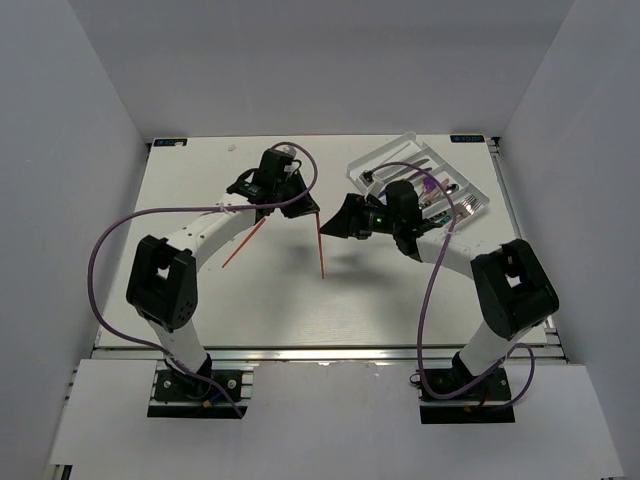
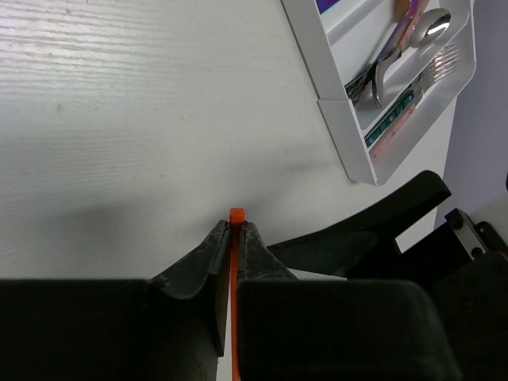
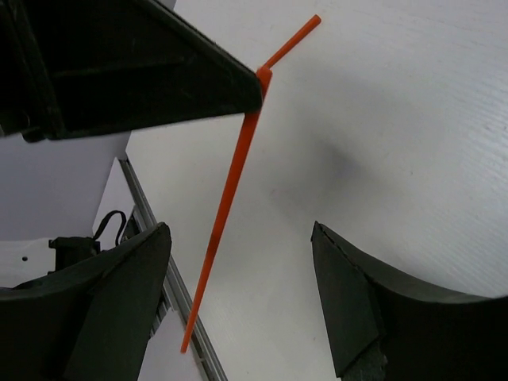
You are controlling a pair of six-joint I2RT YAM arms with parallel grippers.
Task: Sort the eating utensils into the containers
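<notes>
My left gripper is shut on a thin red-orange stick-like utensil and holds it above the table, its long end hanging toward the near edge. In the left wrist view the jaws pinch its orange tip. My right gripper is open and empty just right of it. In the right wrist view the stick runs between my open fingers without touching them. A second red-orange stick lies on the table. The white tray stands at the back right.
The tray's compartments hold a silver spoon, a fork with a teal-pink handle and other utensils. The table's near metal rail shows in the right wrist view. White walls enclose the table.
</notes>
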